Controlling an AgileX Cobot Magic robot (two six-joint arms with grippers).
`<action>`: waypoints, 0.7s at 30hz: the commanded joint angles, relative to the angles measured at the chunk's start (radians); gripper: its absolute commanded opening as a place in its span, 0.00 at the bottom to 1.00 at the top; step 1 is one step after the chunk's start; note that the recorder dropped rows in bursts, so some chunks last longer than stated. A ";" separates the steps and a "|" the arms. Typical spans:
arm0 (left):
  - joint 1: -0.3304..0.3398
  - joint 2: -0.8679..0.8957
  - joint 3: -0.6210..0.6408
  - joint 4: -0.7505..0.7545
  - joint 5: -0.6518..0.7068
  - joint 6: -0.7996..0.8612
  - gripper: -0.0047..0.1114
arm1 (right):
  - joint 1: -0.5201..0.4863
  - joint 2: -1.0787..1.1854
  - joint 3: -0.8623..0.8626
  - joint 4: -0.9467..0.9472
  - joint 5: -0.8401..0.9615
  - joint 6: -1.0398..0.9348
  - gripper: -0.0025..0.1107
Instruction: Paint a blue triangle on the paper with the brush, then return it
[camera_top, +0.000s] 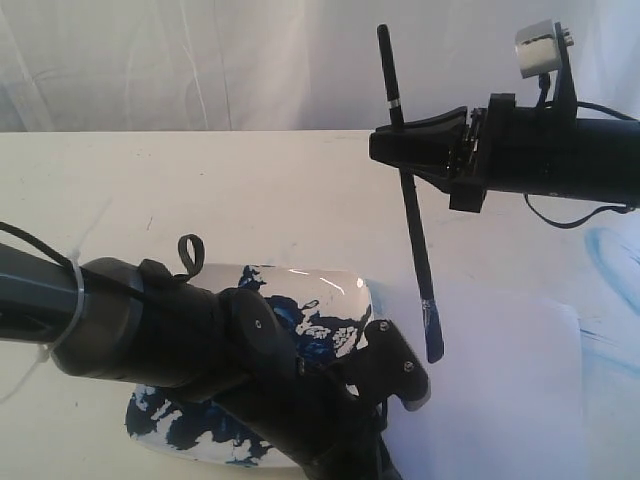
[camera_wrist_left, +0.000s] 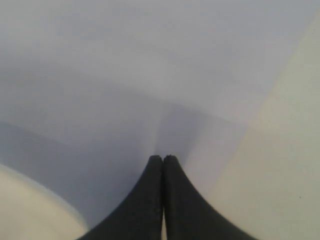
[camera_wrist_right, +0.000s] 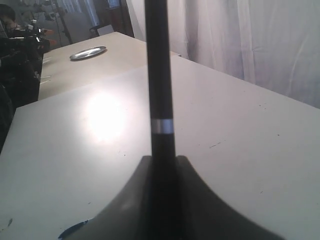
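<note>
My right gripper (camera_top: 396, 143) (camera_wrist_right: 163, 161) is shut on the brush (camera_top: 414, 235) (camera_wrist_right: 159, 75), a thin black stick held nearly upright. Its blue-stained tip (camera_top: 433, 335) hangs bristles-down just above the paper's (camera_top: 520, 400) left part, beside the dish. The bluish-white paper (camera_wrist_left: 125, 75) lies on the cream table (camera_top: 250, 200). My left gripper (camera_wrist_left: 163, 158) is shut on nothing, its tips low over the paper near its edge. In the exterior view the left arm (camera_top: 200, 340) reaches across the dish. The blue triangle is out of view.
A white dish (camera_top: 330, 295) smeared with dark blue paint sits under the left arm. Faint light-blue smears (camera_top: 610, 250) mark the surface at far right. A white curtain (camera_top: 200, 60) backs the table. A round metal plate (camera_wrist_right: 87, 52) lies on a far table.
</note>
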 joint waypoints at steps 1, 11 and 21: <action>-0.003 0.022 0.004 0.006 0.016 -0.003 0.04 | 0.001 0.001 0.002 0.004 0.012 0.010 0.02; -0.003 0.020 0.004 0.015 0.041 -0.003 0.04 | 0.001 0.001 0.002 0.004 0.012 0.010 0.02; -0.003 0.011 0.004 0.190 0.065 -0.152 0.04 | 0.001 0.001 0.002 0.004 0.012 0.010 0.02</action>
